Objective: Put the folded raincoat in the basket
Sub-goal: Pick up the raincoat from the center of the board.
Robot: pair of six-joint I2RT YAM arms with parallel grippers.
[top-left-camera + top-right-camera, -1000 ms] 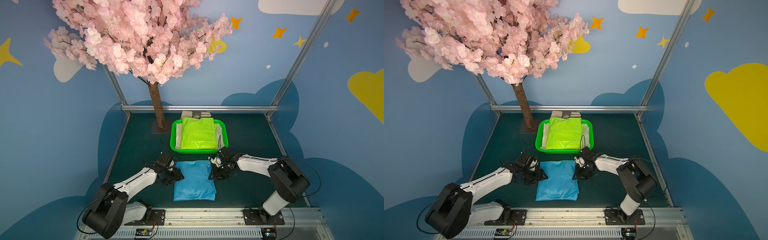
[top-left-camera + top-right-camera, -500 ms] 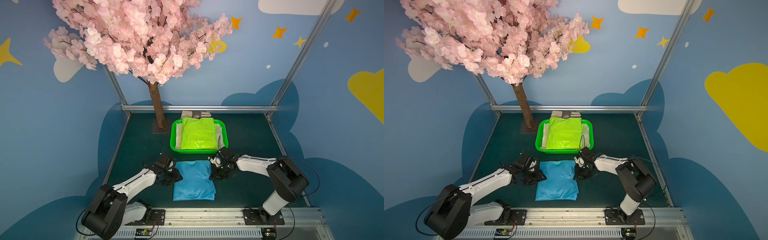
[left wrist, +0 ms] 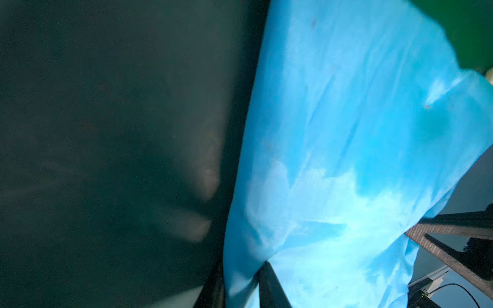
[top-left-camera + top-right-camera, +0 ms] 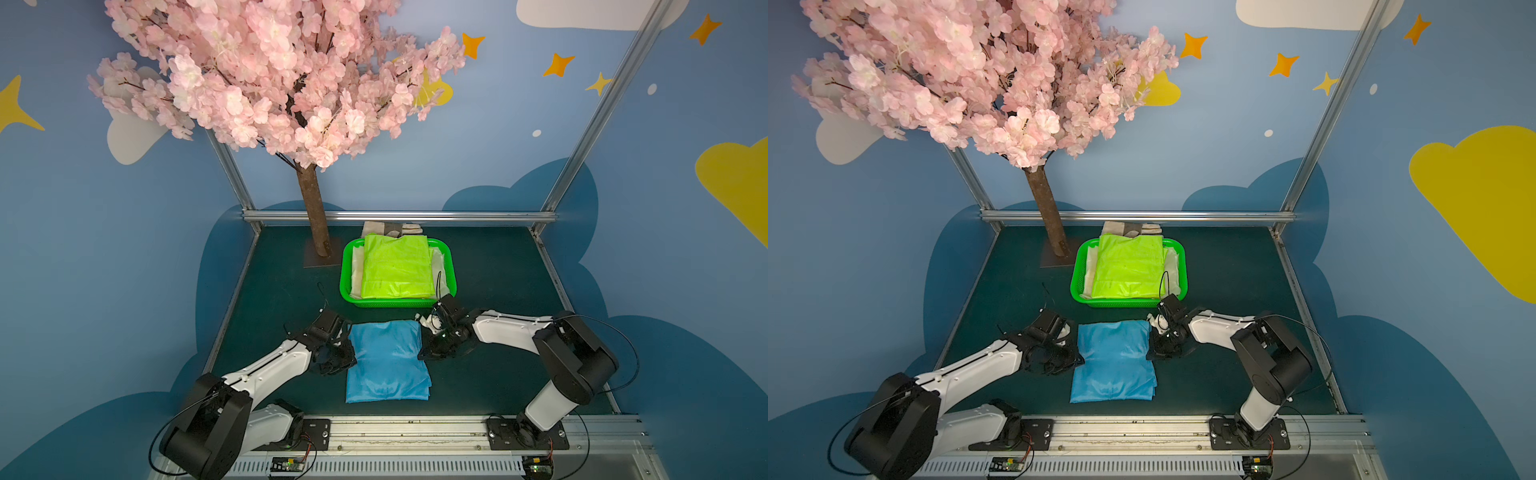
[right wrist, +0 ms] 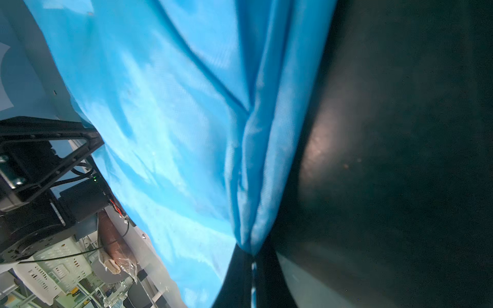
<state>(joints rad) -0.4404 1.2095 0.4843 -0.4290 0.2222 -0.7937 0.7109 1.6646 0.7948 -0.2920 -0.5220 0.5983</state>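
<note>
where blue walls [image 4: 104, 270] close in on three sides, a dark green table [image 4: 498, 270] fills the lower middle of both top views, with bare surface wide open toward its left and right edges. a pink blossom tree [image 4: 270, 83] spreads across the upper left, its trunk standing near the table's far edge. just right of the trunk sits the green basket [image 4: 347, 286], already holding a folded lime raincoat [image 4: 397, 266] that covers most of its floor. below it, parted from the basket's near rim by a narrow strip of table, the folded blue raincoat [image 4: 388, 361] lies flat at centre frame. the left gripper [image 4: 348, 353] meets its left edge; in the left wrist view its fingers pinch a fold of blue fabric. the right gripper [image 4: 424, 349] is clamped tight on the right edge.
</note>
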